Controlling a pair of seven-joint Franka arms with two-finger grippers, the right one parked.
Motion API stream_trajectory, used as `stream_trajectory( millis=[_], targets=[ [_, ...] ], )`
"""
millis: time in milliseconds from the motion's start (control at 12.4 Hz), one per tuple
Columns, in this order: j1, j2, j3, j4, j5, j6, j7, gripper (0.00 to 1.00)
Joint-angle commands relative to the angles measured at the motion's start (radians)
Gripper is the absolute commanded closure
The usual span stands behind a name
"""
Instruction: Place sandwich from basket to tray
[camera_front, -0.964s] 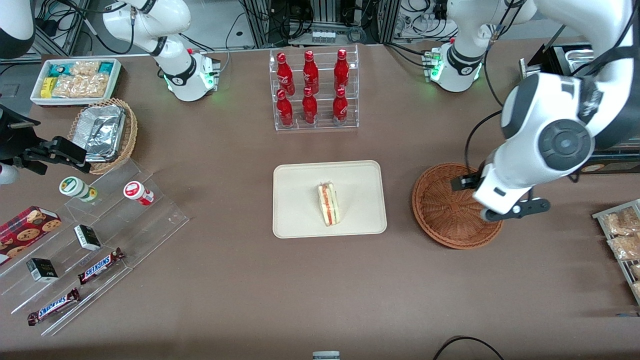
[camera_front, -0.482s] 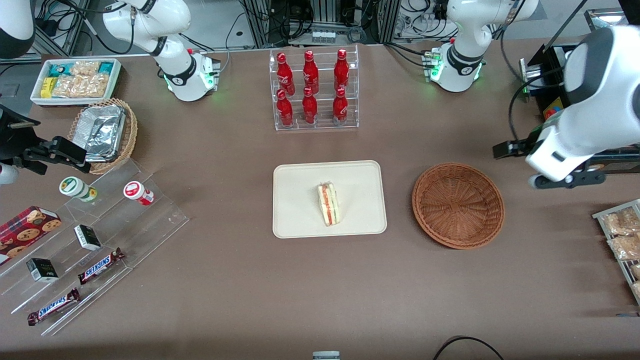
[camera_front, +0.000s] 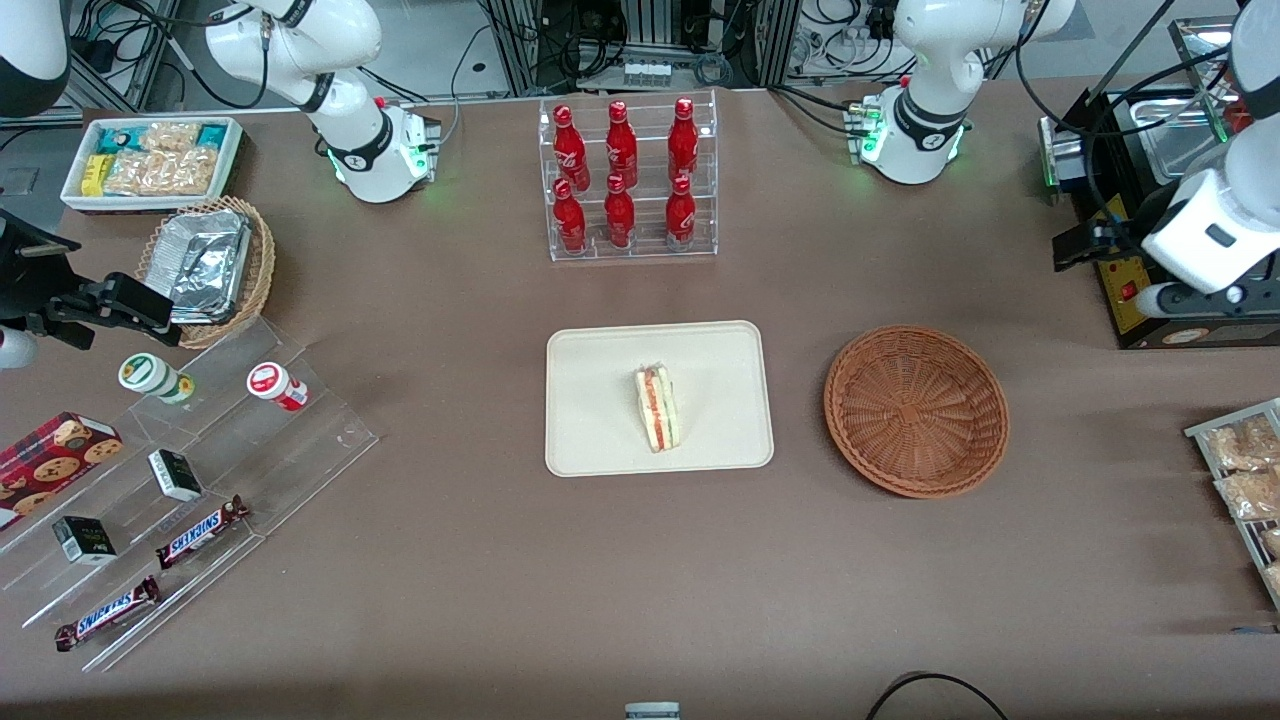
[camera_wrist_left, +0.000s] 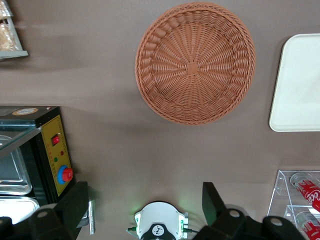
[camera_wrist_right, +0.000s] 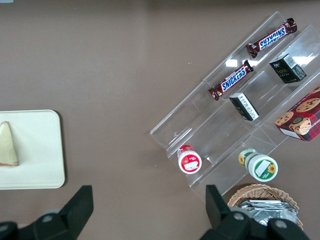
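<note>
One sandwich (camera_front: 657, 407) on one tray (camera_front: 600, 440), two baskets (camera_front: 916, 410), six red bottles (camera_front: 620, 175) in a clear rack, two Snickers bars (camera_front: 201, 531), two lidded cups (camera_front: 277, 386), two small dark boxes (camera_front: 175, 474), one cookie box (camera_front: 52, 452), one gripper (camera_wrist_left: 145, 212) with fingers apart.

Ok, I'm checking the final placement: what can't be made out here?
Sandwich: right wrist view, cut by the frame edge.
Tray: left wrist view, cut by the edge; sandwich out of frame.
Gripper: open, above the table near the basket; front view, wrist partly hides it.
</note>
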Motion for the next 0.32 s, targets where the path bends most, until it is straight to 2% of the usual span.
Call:
stream_trajectory(
  millis=[0,241],
  targets=[
    [0.01,-0.035,0.018,0.021,0.005,-0.045,0.025,0.0],
    [0.01,-0.052,0.06,0.021,0.005,-0.065,0.027,0.0]
  ],
)
